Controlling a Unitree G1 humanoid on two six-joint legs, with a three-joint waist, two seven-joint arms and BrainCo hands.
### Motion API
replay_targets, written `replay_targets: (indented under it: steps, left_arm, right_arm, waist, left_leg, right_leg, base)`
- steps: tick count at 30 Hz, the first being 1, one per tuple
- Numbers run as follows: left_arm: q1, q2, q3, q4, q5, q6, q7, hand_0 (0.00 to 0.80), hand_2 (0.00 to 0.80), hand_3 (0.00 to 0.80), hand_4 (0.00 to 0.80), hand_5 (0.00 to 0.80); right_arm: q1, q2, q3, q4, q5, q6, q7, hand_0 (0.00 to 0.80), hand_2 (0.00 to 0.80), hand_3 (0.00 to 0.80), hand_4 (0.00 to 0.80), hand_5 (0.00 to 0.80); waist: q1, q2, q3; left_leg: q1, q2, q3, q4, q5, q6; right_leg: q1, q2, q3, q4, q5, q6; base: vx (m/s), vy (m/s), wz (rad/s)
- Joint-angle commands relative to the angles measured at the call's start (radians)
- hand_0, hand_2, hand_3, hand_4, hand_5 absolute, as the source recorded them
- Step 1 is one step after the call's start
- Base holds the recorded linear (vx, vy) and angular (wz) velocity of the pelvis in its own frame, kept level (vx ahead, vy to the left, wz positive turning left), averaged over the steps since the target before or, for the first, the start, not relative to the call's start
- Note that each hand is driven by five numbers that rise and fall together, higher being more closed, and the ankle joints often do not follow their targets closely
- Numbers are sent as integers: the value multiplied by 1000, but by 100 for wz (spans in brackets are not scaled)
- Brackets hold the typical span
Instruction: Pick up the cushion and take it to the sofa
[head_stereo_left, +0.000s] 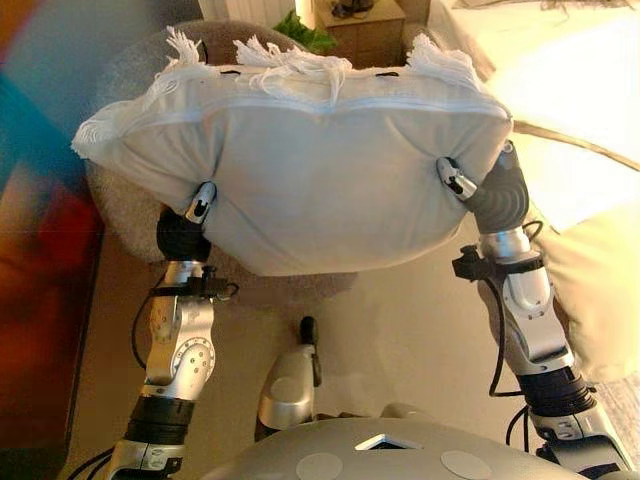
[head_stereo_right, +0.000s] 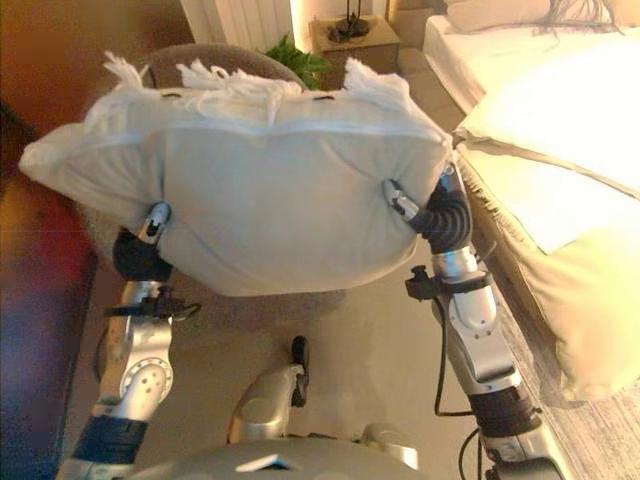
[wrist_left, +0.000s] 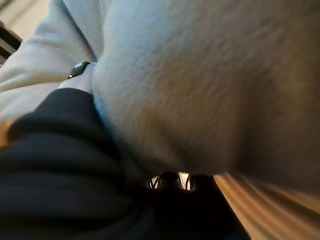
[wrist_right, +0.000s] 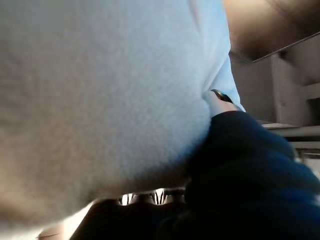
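Note:
A large white cushion (head_stereo_left: 320, 180) with fringed tufts along its top edge is held up in the air between both hands. My left hand (head_stereo_left: 190, 225) grips its lower left side, with the thumb on the near face and the fingers hidden behind. My right hand (head_stereo_left: 485, 190) grips its right side the same way. In the left wrist view the cushion (wrist_left: 210, 85) presses against the hand's dark cover (wrist_left: 55, 165). In the right wrist view the cushion (wrist_right: 90, 90) fills the space beside the hand (wrist_right: 250, 170).
A round grey-brown chair (head_stereo_left: 120, 215) stands under and behind the cushion. A bed with pale covers (head_stereo_right: 560, 150) runs along the right. A wooden nightstand (head_stereo_left: 365, 35) and a green plant (head_stereo_left: 305, 35) are at the back. Dark red furniture (head_stereo_left: 40, 300) lines the left.

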Motion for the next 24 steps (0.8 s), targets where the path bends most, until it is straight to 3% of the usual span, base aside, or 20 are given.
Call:
replay_targets:
  steps: [1, 2, 4, 6, 7, 9, 10, 11, 12, 14, 16, 18, 19, 20, 21, 24]
  left_arm:
    - [-46, 7, -53, -171, 6, -78, -47, 800, 800, 800, 800, 800]
    - [-51, 11, -53, -175, 28, -84, -40, 800, 800, 800, 800, 800]
    - [-56, 20, -50, -181, 22, -69, -34, 800, 800, 800, 800, 800]
    - [-66, 24, -52, -185, 9, -36, -63, 800, 800, 800, 800, 800]
    - [-72, 29, -56, -183, 15, -16, -82, 800, 800, 800, 800, 800]
    - [-87, 36, -62, -171, 17, 7, -77, 800, 800, 800, 800, 800]
    - [-91, 36, -64, -167, 20, 7, -74, 800, 800, 800, 800, 800]
    - [-105, 40, -63, -148, 16, 4, -76, 800, 800, 800, 800, 800]
    - [-114, 42, -64, -136, 9, -1, -81, 800, 800, 800, 800, 800]
    - [-127, 42, -56, -137, 1, 2, -93, 800, 800, 800, 800, 800]
    - [-129, 48, -64, -146, -7, 12, -90, 800, 800, 800, 800, 800]
    - [-140, 53, -81, -153, -22, 17, -75, 800, 800, 800, 800, 800]
    - [-149, 54, -86, -153, -25, 18, -70, 800, 800, 800, 800, 800]
    - [-159, 54, -91, -140, -31, 16, -75, 800, 800, 800, 800, 800]
    - [-160, 45, -97, -127, -34, 13, -68, 800, 800, 800, 800, 800]
    - [-127, 17, -92, -129, -33, 38, -45, 800, 800, 800, 800, 800]
  right_arm:
    - [-18, -24, 9, -114, 11, -59, 64, 800, 800, 800, 800, 800]
    - [-25, -25, 13, -105, 6, -72, 55, 800, 800, 800, 800, 800]
    - [-31, -35, -1, -100, 20, -74, 29, 800, 800, 800, 800, 800]
    - [-26, -29, -4, -112, 2, -69, -15, 800, 800, 800, 800, 800]
    - [-15, -19, -4, -122, -22, -68, -47, 800, 800, 800, 800, 800]
    - [-10, 6, 10, -117, -42, -66, -79, 800, 800, 800, 800, 800]
    - [-7, 9, 11, -116, -41, -66, -82, 800, 800, 800, 800, 800]
    - [-5, 22, 17, -110, -47, -68, -87, 800, 800, 800, 800, 800]
    - [-4, 25, 20, -104, -50, -69, -87, 800, 800, 800, 800, 800]
    - [-14, 25, 20, -95, -56, -74, -90, 800, 800, 800, 800, 800]
    - [-13, 15, 14, -87, -53, -81, -98, 800, 800, 800, 800, 800]
    - [-47, 2, 13, -61, -48, -73, -117, 800, 800, 800, 800, 800]
    - [-70, 2, 15, -43, -48, -72, -120, 800, 800, 800, 800, 800]
    - [-95, -3, 8, -13, -40, -73, -113, 800, 800, 800, 800, 800]
    - [-112, -8, 4, 9, -34, -62, -107, 800, 800, 800, 800, 800]
    - [-99, -22, -7, 7, -22, -22, -92, 800, 800, 800, 800, 800]
  waist:
    - [4, 0, -87]
    - [16, -16, -93]
    - [28, -37, -103]
    - [34, -58, -122]
    - [31, -51, -136]
    - [6, -56, -138]
    - [-3, -66, -135]
    - [-23, -54, -135]
    - [-40, -61, -128]
    - [-88, -45, -99]
    - [-132, -44, -68]
    - [-157, -53, -47]
    - [-157, -55, -42]
    - [-142, -59, -49]
    - [-133, -69, -57]
    - [-113, -84, -74]
  left_leg:
    - [-25, 94, -30, -284, 205, -147]
    - [-27, 73, -43, -267, 186, -127]
    - [-34, 32, -72, -199, 128, -83]
    - [-37, -12, -111, -153, 87, -46]
    - [-36, -22, -145, -127, 66, -26]
    - [-9, -56, -191, -125, 46, -15]
    - [1, -73, -195, -125, 38, -14]
    - [24, -69, -201, -141, 44, -14]
    - [52, -89, -210, -151, 34, -14]
    - [149, -88, -254, -198, 21, -27]
    - [221, -89, -325, -222, -7, -36]
    - [272, -80, -371, -220, -61, -42]
    - [279, -70, -380, -211, -78, -44]
    - [272, -55, -381, -192, -86, -55]
    - [264, -49, -384, -157, -84, -74]
    - [239, -30, -346, -55, -45, -111]
  right_leg:
    - [119, -46, -98, 78, 162, 70]
    - [123, -79, -98, 110, 226, 97]
    - [132, -113, -71, 176, 328, 122]
    - [123, -92, -29, 255, 416, 120]
    - [92, -29, 25, 292, 462, 115]
    - [10, 5, 46, 300, 486, 109]
    - [-4, -4, 42, 303, 473, 111]
    - [-68, 10, 33, 258, 483, 110]
    - [-118, -10, 14, 225, 463, 111]
    - [-293, -33, -25, 66, 455, 99]
    - [-342, -47, -17, -82, 458, 95]
    - [-379, -62, 16, -145, 521, 112]
    - [-380, -60, 21, -129, 513, 112]
    - [-339, -59, -4, -142, 463, 106]
    - [-301, -62, -21, -174, 460, 100]
    - [-213, -67, -92, -227, 452, 75]
  base:
    - [519, 213, 21]
    - [563, 201, 30]
    - [631, 159, 21]
    - [661, 74, 42]
    - [607, 8, 68]
    - [543, -24, 86]
    - [423, -45, 79]
    - [435, -58, 67]
    - [507, -87, 64]
    - [506, -166, 66]
    - [461, -252, 92]
    - [332, -283, 144]
    - [209, -260, 135]
    - [192, -245, 128]
    - [225, -233, 132]
    - [215, -152, 110]
